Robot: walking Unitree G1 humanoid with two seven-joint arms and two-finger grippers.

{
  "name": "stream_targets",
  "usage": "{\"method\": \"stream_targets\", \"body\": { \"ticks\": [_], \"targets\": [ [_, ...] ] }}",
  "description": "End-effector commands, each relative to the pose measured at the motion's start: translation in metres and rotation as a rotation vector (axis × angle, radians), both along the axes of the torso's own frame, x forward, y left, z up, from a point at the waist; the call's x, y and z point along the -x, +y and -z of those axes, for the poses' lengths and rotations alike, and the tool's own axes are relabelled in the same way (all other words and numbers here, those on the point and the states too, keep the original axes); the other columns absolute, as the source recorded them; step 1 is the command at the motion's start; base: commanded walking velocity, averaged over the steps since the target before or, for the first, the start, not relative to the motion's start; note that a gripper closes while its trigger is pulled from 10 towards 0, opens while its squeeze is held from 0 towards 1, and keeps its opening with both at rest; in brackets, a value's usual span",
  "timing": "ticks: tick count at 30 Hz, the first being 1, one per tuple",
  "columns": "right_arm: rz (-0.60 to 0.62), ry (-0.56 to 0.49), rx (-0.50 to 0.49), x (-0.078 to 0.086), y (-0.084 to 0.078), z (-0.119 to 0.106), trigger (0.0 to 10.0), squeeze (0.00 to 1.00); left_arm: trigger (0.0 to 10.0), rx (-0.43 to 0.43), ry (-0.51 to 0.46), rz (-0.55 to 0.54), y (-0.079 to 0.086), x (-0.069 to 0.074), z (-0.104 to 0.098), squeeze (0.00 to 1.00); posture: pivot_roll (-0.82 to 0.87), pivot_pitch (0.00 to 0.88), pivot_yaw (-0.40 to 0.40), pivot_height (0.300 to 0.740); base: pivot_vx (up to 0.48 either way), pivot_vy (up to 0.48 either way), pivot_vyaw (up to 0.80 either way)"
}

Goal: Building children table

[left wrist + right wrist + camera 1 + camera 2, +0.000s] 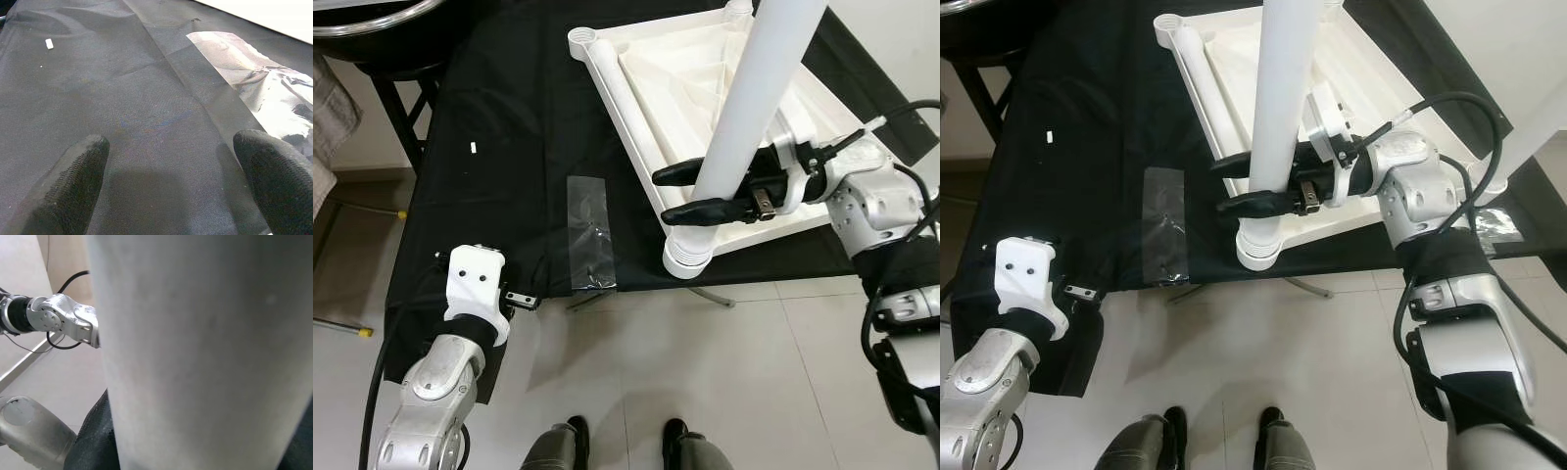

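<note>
A: Head views first. Right hand [690,192], centre right of frame, fingers clamped around white table leg [759,88], which stands upright in the near corner socket of the upturned white tabletop [636,93] on the black-draped surface [499,147].

B: Left hand?

A: Left wrist view: left hand [171,181] at lower edge, fingers [73,181] apart, hovering over cloth beside a clear plastic bag [264,93].

B: Right wrist view?

A: Leg [195,352] close up between the fingers.
</note>
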State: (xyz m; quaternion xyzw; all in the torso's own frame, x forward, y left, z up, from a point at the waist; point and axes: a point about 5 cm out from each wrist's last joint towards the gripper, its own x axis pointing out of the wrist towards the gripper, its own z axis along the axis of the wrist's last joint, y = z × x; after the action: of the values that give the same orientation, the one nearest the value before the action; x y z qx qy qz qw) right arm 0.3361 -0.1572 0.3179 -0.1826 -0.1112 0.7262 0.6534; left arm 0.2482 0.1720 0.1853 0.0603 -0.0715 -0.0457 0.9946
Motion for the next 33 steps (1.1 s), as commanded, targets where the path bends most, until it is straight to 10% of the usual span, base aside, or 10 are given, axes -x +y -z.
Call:
{"method": "stream_targets", "body": {
  "ticks": [1, 33],
  "targets": [
    [0.01, 0.0, 0.03, 0.001, -0.006, 0.002, 10.0, 0.0, 10.0, -0.001, 0.024, -0.007, 0.001, 0.003, 0.004, 0.0, 0.14, 0.357, -0.005, 0.74, 0.0, 0.0, 0.0],
    [0.018, 0.049, 0.023, 0.004, 0.0, 0.022, 10.0, 0.0, 10.0, 0.006, 0.024, -0.005, -0.001, 0.002, 0.005, 0.0, 0.13, 0.351, -0.009, 0.74, 0.0, 0.0, 0.0]
  ]
}}
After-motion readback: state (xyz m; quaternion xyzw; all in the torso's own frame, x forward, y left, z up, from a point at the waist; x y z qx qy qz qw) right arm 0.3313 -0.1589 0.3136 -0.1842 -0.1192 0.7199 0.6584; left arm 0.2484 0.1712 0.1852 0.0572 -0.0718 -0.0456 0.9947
